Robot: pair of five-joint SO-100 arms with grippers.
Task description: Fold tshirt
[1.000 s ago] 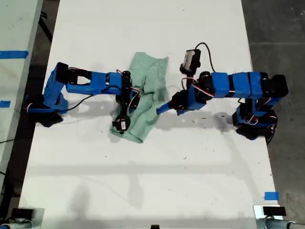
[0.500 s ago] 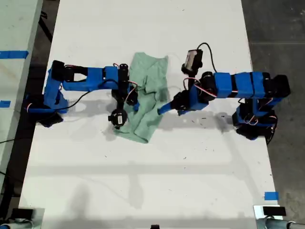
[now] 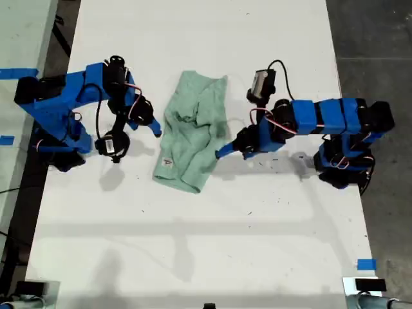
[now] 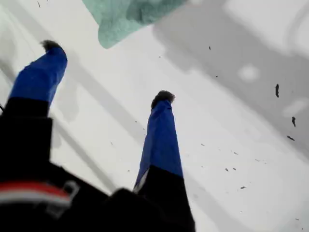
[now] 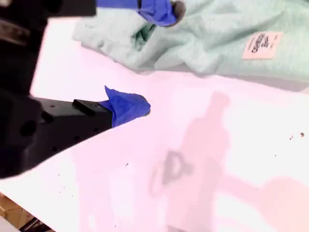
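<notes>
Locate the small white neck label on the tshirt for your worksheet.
In the exterior view, the label lies on the tshirt near its lower left edge, facing up, mid-table between the two arms.

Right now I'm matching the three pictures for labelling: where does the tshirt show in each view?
Exterior view: the tshirt lies crumpled mid-table, between the two arms.
First wrist view: only a corner shows, beyond my first gripper, whose jaws are open.
Second wrist view: it lies just past my second gripper.
Shared landmark: the white neck label, in the exterior and second wrist views only.
</notes>
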